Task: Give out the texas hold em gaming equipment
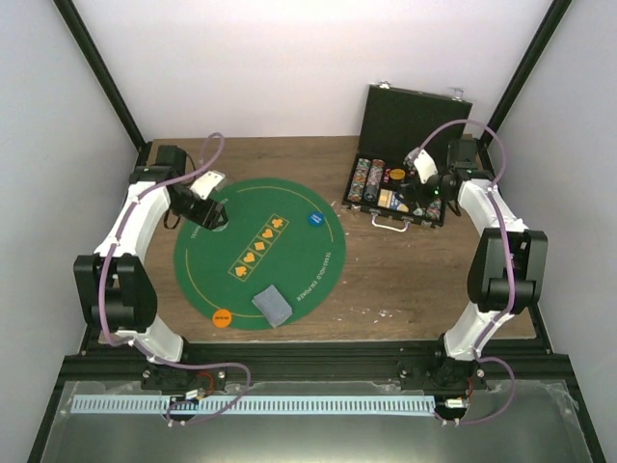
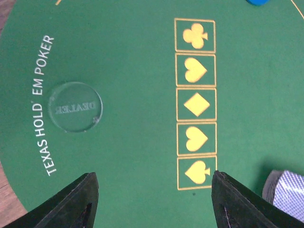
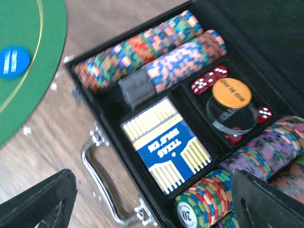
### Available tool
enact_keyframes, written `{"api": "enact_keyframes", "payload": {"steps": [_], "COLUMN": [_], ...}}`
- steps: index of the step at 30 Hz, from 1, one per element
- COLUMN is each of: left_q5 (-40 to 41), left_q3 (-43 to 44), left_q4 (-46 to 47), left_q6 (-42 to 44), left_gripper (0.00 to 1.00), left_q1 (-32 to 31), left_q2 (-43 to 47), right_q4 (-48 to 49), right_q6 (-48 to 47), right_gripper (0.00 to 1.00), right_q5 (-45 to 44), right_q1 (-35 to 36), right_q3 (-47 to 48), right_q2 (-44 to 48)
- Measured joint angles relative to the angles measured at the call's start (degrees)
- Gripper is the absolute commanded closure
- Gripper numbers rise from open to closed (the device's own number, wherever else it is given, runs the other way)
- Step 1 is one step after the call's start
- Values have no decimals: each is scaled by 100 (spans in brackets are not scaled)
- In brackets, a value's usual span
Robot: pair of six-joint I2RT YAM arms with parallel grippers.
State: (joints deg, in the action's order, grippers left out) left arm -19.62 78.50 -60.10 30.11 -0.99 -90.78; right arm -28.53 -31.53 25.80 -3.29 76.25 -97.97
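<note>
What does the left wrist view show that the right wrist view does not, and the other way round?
Only left wrist: the clear dealer button, five gold suit boxes and some cards. Only right wrist: the open black case with chip rows, red dice and an orange Big Blind disc. Both: the green mat and the blue disc.

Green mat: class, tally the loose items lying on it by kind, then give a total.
Blue disc: 1
Orange disc: 1
Clear dealer disc: 1
Pile of cards: 1
Total: 4
</note>
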Motion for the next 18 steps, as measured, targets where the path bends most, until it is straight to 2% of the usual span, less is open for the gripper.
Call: {"api": "enact_keyframes", "payload": {"steps": [4,8,12,18], "left_q5": [-17,-42,-61,31], "left_q3": [306,396,629,732], "left_q4": [42,31,-15,-70], "left_q6": [-201,-273,-321,-446], "left_gripper": [31,28,24,22], "left_q1": [22,28,33,33], "left_q2": [-367,-535,-699,-837], "right_q4": [-579,-999,-1174,-1172], "right_q6": [-1661,-2859,-3617,-4179], "right_gripper": [12,12,12,13], "right_q5": [407,678,669,317], "right_q1": [-223,-409,-638,-704], "right_q3": [223,719,1189,1167], "right_q2": [-341,-732,-1191,-1558]}}
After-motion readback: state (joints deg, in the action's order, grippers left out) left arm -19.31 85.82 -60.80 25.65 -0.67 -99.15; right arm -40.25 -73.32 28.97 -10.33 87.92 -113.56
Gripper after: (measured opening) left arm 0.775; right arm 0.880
